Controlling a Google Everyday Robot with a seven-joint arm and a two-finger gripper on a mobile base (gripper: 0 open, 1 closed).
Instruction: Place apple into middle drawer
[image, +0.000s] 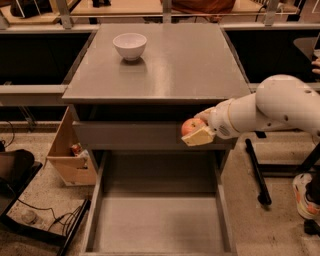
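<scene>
While the white robot arm (280, 106) reaches in from the right side, its two-finger gripper (196, 130) is clamped on the small round red-orange apple (190, 125), with one yellowish finger (201, 137) under the fruit. The apple hangs just in front of the plain grey front panel (125, 136), above the wide shallow grey middle drawer (160, 225), which stands pulled out. A small white bowl (130, 45) stands on the flat grey cabinet top (175, 65).

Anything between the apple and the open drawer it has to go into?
Nothing visible. The gripper holds the apple in front of the closed drawer front, above the open middle drawer. The drawer's floor is bare, and the way down looks free.
</scene>
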